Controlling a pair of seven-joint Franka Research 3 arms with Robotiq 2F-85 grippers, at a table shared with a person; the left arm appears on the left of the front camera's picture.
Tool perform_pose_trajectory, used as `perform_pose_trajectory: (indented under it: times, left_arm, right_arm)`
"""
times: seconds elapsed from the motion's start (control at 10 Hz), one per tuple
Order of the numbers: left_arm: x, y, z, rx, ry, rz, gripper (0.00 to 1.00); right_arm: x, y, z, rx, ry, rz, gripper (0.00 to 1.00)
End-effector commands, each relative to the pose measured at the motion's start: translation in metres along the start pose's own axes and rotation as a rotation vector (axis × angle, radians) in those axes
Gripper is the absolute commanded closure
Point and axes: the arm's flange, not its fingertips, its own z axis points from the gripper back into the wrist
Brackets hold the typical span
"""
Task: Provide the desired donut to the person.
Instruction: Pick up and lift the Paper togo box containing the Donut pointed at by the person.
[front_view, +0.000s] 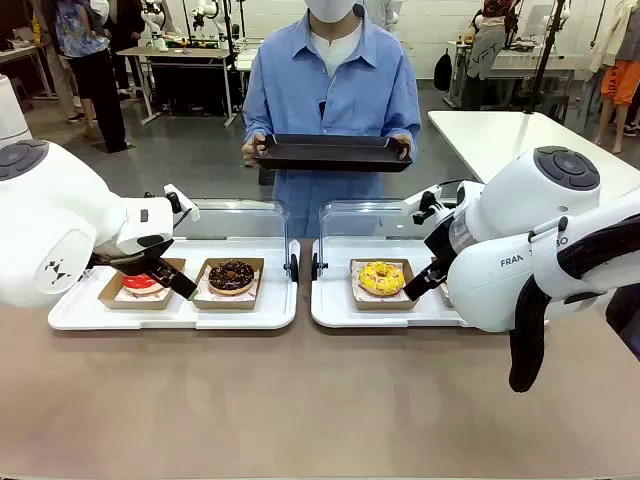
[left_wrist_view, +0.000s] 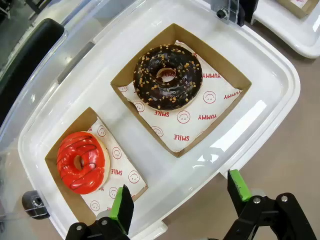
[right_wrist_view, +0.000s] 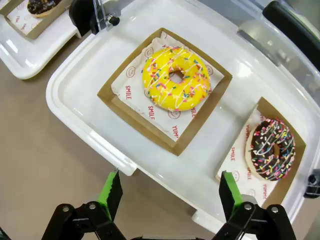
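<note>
In the front view, the left arm's black wrist and fingers cover much of the red-glazed ring donut (front_view: 140, 283). The bulky white right arm hides the right-hand end of the right white plastic tray (front_view: 340, 312). The chocolate donut with coloured sprinkles (right_wrist_view: 273, 149) lies there, its brown cardboard box near the edge of the right wrist view. The person in the light blue shirt (front_view: 330, 90) is cropped above the mask. Nothing tells which donut is wanted.

The left gripper (left_wrist_view: 181, 194) is spread wide and grips nothing. One of its green pads is above the corner of the red donut's box, the other above the tray rim and the brown table (front_view: 320, 400). The right gripper (right_wrist_view: 171, 192) is likewise wide apart and empty, poised over the near rim of its tray, short of the yellow-iced donut with sprinkles (right_wrist_view: 175, 78).

Both arms reach in from their sides, wrists angled down towards the trays. The left gripper (front_view: 160, 272) hangs over the left white plastic tray (front_view: 170, 315), where the chocolate donut with nut pieces (left_wrist_view: 168, 76) sits beside the red one. All four donuts lie in paper-lined boxes. The person stands beyond the trays holding a flat black rectangular tray (front_view: 330, 152) by its two ends.
</note>
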Motion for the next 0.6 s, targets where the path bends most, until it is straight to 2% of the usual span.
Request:
perform_pose_trajectory:
  times: [0.0, 0.5]
  left_arm:
    - [-0.0001, -0.0001, 0.0000, 0.000, 0.000, 0.000, 0.00]
    - [-0.0001, -0.0001, 0.0000, 0.000, 0.000, 0.000, 0.00]
  right_arm:
    - [0.0000, 0.0000, 0.0000, 0.000, 0.000, 0.000, 0.00]
    - [0.0000, 0.0000, 0.0000, 0.000, 0.000, 0.000, 0.00]
